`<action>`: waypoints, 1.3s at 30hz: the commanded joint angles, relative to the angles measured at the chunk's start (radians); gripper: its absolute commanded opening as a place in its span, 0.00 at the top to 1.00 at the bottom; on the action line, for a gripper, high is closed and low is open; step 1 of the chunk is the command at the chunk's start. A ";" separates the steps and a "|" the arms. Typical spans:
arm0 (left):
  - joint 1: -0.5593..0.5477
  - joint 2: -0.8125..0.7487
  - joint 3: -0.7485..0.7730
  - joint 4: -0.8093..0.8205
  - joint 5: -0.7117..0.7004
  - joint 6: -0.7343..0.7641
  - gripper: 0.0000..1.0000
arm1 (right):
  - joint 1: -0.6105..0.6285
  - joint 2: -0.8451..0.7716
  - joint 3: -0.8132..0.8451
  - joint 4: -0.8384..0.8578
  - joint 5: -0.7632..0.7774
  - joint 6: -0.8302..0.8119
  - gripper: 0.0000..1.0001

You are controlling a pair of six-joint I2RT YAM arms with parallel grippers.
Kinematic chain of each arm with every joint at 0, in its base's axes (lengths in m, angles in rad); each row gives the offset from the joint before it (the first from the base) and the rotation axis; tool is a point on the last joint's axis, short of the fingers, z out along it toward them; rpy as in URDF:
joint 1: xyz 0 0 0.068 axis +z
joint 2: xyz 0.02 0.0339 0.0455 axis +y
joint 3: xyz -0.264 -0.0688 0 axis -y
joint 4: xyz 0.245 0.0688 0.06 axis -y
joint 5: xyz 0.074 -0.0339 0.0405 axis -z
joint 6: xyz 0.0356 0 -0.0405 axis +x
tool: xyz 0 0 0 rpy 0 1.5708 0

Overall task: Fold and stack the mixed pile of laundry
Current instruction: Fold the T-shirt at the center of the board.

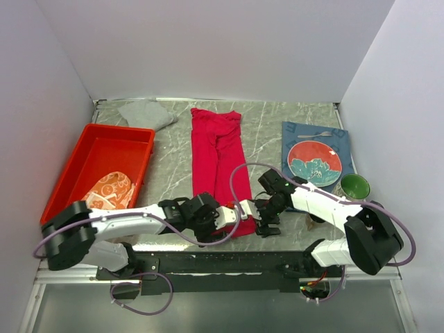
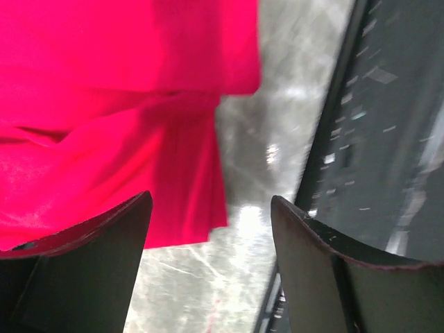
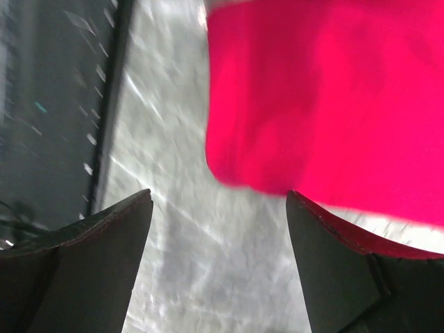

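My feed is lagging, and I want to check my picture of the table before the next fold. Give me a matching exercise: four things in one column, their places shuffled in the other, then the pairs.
Things
1. grey garment
2. crimson shirt
3. orange-and-white cloth
4. green bowl

Places
A. inside the red tray
B. at the far left of the table, behind the tray
C. beside the near right corner of the blue placemat
D. laid out long in the middle of the table

Pairs: 1-B, 2-D, 3-A, 4-C
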 commanded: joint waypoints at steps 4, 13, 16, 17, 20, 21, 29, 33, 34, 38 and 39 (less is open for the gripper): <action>-0.010 0.175 0.024 0.097 -0.095 0.147 0.26 | 0.097 0.011 -0.011 0.218 0.075 0.066 0.16; -0.009 0.194 -0.054 0.164 -0.166 0.159 0.35 | 0.073 0.034 0.074 0.215 -0.073 0.242 0.19; 0.017 0.179 -0.059 0.171 -0.146 0.167 0.65 | -0.035 0.043 0.130 0.147 -0.179 0.256 0.18; 0.039 0.176 -0.059 0.171 -0.135 0.168 0.71 | -0.065 0.045 0.156 0.132 -0.198 0.255 0.18; 0.085 0.157 -0.065 0.172 -0.086 0.185 0.79 | -0.128 0.029 0.206 0.045 -0.235 0.210 0.18; 0.094 0.149 -0.064 0.166 -0.074 0.191 0.80 | -0.135 0.011 0.215 0.010 -0.244 0.180 0.17; 0.138 0.103 -0.041 0.051 0.034 0.263 0.99 | -0.144 -0.219 0.080 0.000 -0.407 -0.047 0.00; 0.186 0.005 -0.093 0.002 0.109 0.318 0.99 | -0.066 -0.123 0.065 -0.153 -0.326 -0.223 0.00; 0.197 -0.016 -0.104 0.008 0.115 0.328 0.99 | -0.047 -0.133 0.023 -0.047 -0.293 -0.194 0.01; 0.224 -0.056 -0.122 0.000 0.166 0.345 0.99 | 0.115 -0.285 -0.166 0.289 -0.116 -0.034 0.03; 0.224 -0.050 -0.117 -0.001 0.179 0.351 0.99 | 0.185 -0.279 -0.177 0.317 -0.079 -0.009 0.06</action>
